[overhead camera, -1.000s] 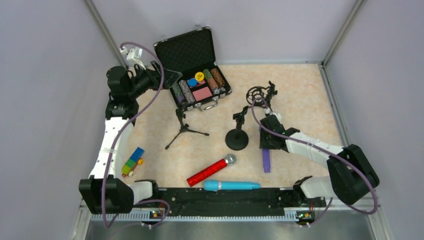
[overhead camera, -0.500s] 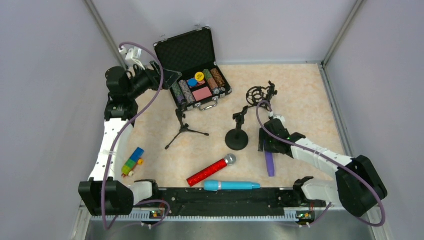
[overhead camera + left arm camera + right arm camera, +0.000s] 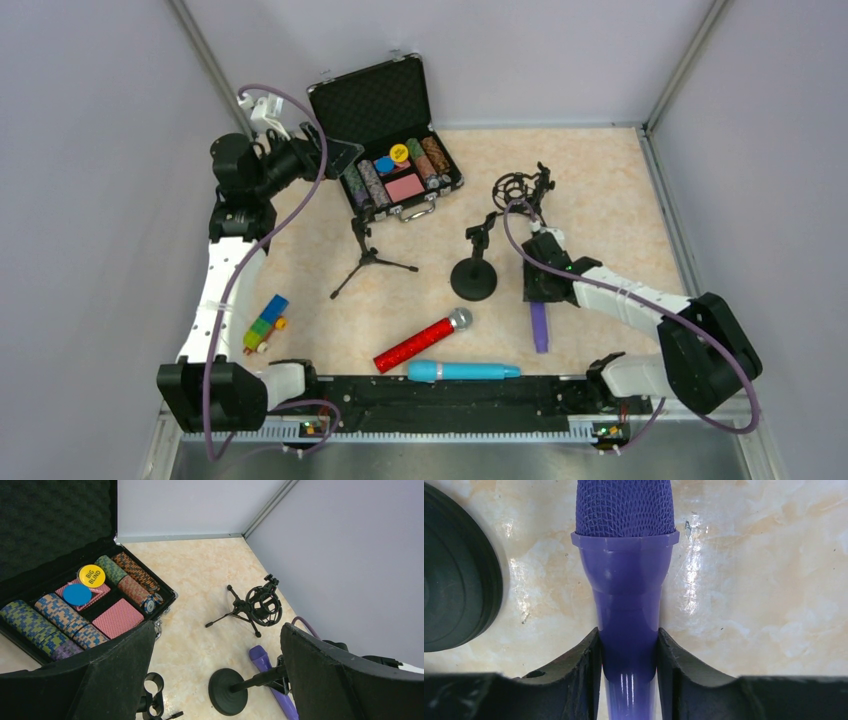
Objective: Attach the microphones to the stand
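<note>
The purple microphone [image 3: 624, 570] lies low over the table just right of the round-base stand [image 3: 474, 275]. My right gripper [image 3: 628, 650] is shut on its handle below the mesh head; in the top view the gripper [image 3: 541, 287] hides the head and the handle [image 3: 540, 326] sticks out toward me. The glittery red microphone [image 3: 425, 342] and the light blue microphone [image 3: 462, 371] lie at the front centre. My left gripper [image 3: 325, 150] is open and empty, high by the case. In its view [image 3: 215, 680] the purple head [image 3: 262, 655] shows.
An open black case of poker chips [image 3: 395, 165] stands at the back. A small tripod stand [image 3: 368, 255] is left of centre, and a tripod with a shock mount [image 3: 518, 190] is at the back right. A toy of coloured blocks [image 3: 265, 323] lies at the left.
My right gripper and the purple microphone have shifted slightly to the right, the handle now angled a bit more toward the front right. The left arm has not moved.
</note>
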Controlling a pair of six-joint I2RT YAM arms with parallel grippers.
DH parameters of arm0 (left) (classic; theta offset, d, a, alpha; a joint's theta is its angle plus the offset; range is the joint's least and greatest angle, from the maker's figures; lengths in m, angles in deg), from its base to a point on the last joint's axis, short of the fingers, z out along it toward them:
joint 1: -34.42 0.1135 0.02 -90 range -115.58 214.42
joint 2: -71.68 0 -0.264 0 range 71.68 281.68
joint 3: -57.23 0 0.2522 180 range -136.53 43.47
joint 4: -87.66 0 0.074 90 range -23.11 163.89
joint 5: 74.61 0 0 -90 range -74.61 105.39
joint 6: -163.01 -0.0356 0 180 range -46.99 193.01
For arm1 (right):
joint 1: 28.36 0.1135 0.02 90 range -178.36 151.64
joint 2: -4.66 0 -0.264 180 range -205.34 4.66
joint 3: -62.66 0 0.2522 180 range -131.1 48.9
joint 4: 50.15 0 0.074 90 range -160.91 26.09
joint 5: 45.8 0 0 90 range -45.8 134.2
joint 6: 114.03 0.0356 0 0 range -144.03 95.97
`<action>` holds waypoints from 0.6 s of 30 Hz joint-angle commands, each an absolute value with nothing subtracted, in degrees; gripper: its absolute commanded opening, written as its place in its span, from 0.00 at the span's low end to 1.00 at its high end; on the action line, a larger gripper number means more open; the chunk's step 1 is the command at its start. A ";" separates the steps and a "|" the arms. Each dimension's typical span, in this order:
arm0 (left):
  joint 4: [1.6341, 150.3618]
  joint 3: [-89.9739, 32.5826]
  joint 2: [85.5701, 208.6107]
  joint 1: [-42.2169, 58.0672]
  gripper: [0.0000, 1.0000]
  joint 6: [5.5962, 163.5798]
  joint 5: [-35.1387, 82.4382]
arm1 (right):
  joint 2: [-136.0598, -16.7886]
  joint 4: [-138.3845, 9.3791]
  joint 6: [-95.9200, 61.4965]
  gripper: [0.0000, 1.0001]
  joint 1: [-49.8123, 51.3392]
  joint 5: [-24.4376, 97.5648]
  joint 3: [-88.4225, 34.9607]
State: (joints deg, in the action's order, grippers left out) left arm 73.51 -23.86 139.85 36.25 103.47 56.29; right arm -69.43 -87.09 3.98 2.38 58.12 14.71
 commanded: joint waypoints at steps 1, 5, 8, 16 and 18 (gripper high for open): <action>76.27 -23.81 137.78 36.10 0.99 102.56 56.17 | -69.64 -87.36 3.18 0.28 3.13 58.72 12.83; 76.42 -23.74 137.86 36.12 0.99 102.83 56.42 | -67.86 -87.93 3.01 0.16 3.18 58.36 12.67; 76.61 -23.75 137.78 36.10 0.99 102.96 56.52 | -65.47 -88.31 3.02 0.10 3.09 57.82 12.41; 77.44 -23.28 137.27 36.10 0.99 103.33 56.44 | -58.49 -88.93 2.84 0.01 3.14 56.78 11.24; 77.56 -23.10 137.17 36.14 0.99 103.41 56.09 | -56.39 -89.16 2.78 0.00 3.09 57.05 10.81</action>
State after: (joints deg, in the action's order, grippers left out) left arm 73.91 -23.38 139.32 36.25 103.31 56.29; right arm -60.97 -89.27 3.37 2.38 56.78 14.49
